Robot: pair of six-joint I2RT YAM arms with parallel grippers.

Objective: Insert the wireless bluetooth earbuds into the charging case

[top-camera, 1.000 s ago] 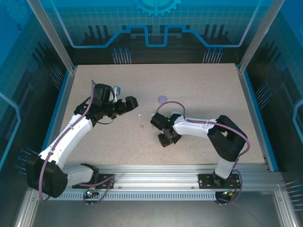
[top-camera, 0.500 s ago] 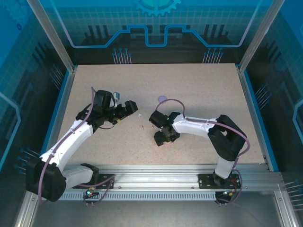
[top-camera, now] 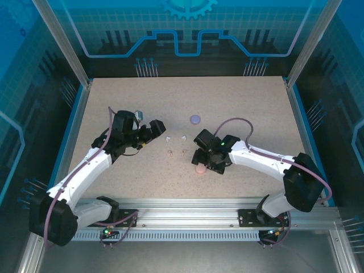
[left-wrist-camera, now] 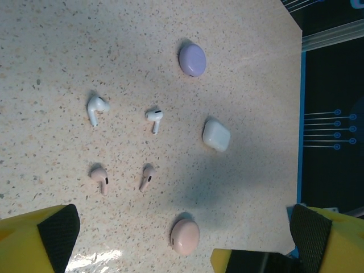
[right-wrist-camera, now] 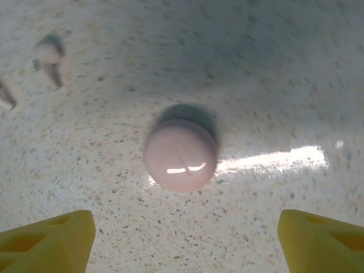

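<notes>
Two white earbuds [left-wrist-camera: 96, 108] [left-wrist-camera: 154, 116] and two pink earbuds [left-wrist-camera: 100, 177] [left-wrist-camera: 147, 176] lie loose on the table, also seen from above as white earbuds [top-camera: 168, 137] and pink earbuds [top-camera: 170, 152]. A shut pink charging case [right-wrist-camera: 181, 154] rests on the table, free of any grip. My right gripper [right-wrist-camera: 185, 242] hovers open just above it, its yellow fingertips [right-wrist-camera: 45, 242] wide apart. My left gripper [top-camera: 160, 126] is open, left of the earbuds, holding nothing.
A purple case [left-wrist-camera: 192, 59] sits beyond the earbuds, with a white case [left-wrist-camera: 216, 135] to their right. From above, the right arm [top-camera: 256, 162] stretches across the near right of the table [top-camera: 256, 102]. The table's right edge [left-wrist-camera: 300, 85] lies well away from the cases.
The right jaws have opened and let go of the pink case, which now lies on the table. The right arm's elbow swung right, uncovering more earbuds. The left gripper barely shifted.
</notes>
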